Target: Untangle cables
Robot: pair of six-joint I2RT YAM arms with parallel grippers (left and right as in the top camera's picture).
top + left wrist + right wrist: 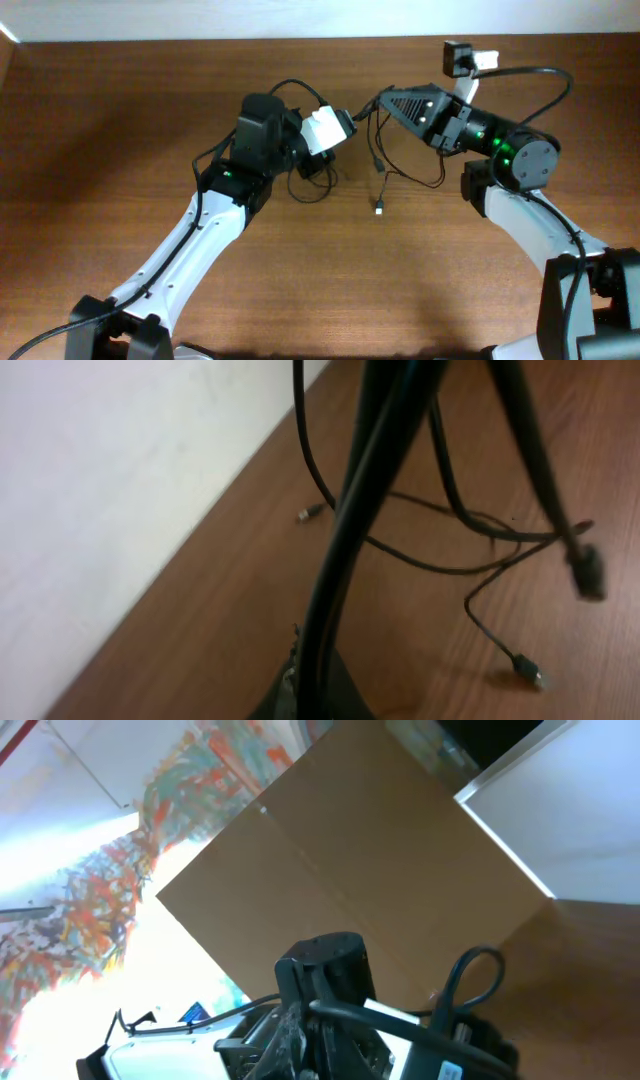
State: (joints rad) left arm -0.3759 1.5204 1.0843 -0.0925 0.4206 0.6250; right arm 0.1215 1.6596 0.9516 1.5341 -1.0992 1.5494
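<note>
The cables (381, 165) are thin black cords hanging and lying between my two grippers, with a small plug (380, 208) on the table. My left gripper (338, 128) is shut on a cable that runs up close past its camera (345, 530); its fingertips (305, 695) show at the bottom edge. More cords and plugs (528, 668) lie on the wood beyond. My right gripper (370, 102) is raised just right of the left one and is shut on a cable (400, 1020) that crosses its fingers (320, 1040).
A cable loop (312, 186) lies on the table under the left gripper. The white wall (120, 480) runs along the table's far edge. A brown cardboard panel (350, 850) stands behind the scene in the right wrist view.
</note>
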